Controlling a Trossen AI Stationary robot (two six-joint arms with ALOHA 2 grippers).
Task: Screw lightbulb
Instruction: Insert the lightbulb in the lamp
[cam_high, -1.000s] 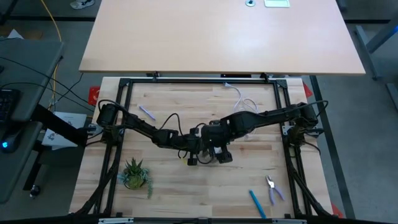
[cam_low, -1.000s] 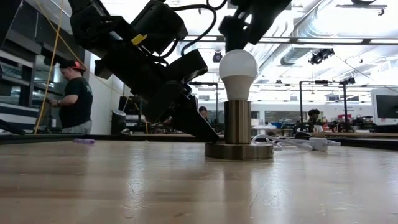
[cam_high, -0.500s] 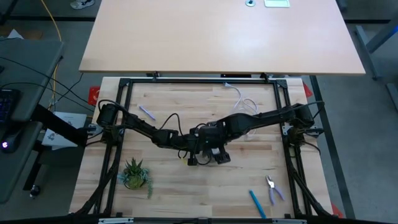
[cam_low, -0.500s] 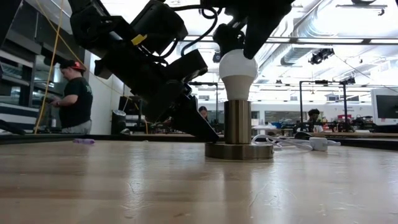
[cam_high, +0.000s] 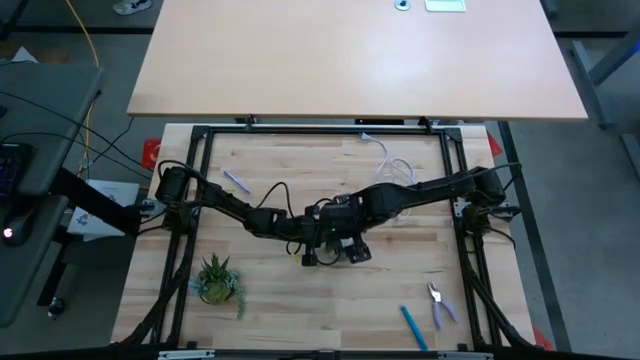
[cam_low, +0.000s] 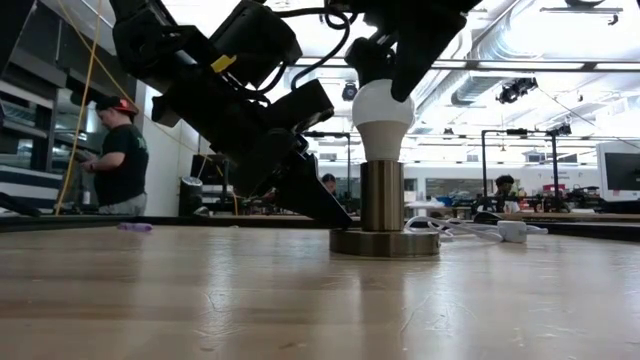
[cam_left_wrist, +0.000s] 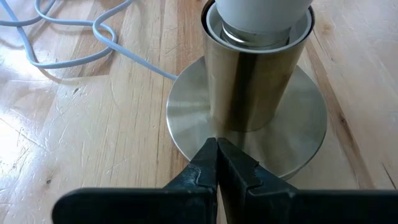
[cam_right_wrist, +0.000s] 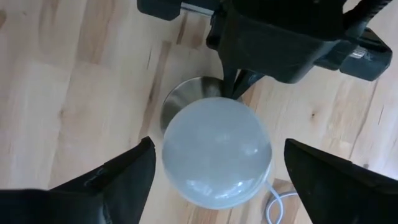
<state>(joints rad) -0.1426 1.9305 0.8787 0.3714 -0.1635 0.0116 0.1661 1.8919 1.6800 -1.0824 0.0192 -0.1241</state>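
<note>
The white lightbulb (cam_low: 382, 118) stands upright in the grey metal socket (cam_low: 383, 198) at the table's middle, its narrow end down inside the socket's column. The socket rests on its round base plate (cam_left_wrist: 186, 115). My right gripper (cam_right_wrist: 219, 146) hangs over the lightbulb (cam_right_wrist: 216, 154), pointing down. It is open, with one finger on either side of the globe's top and a thin gap showing in the right wrist view. My left gripper (cam_left_wrist: 216, 149) is shut, low at the foot of the column. My left gripper presses its shut fingertips (cam_left_wrist: 205, 163) down on the socket's base plate (cam_left_wrist: 214, 132), right at the foot of the column. It comes slanting down from the table's left side. The plate lies flat on the table.
A white cord (cam_high: 395, 165) loops from the socket toward the far edge. A small potted plant (cam_high: 217, 280) stands near left, pliers (cam_high: 438, 303) and a blue pen (cam_high: 413, 327) lie near right, and a purple marker (cam_high: 236, 181) lies far left. A person (cam_low: 118, 160) stands beyond the table.
My right gripper has sunk a little over the lightbulb. Its fingers, which were above the globe, now flank its top. The lightbulb and the socket have stayed where they were.
</note>
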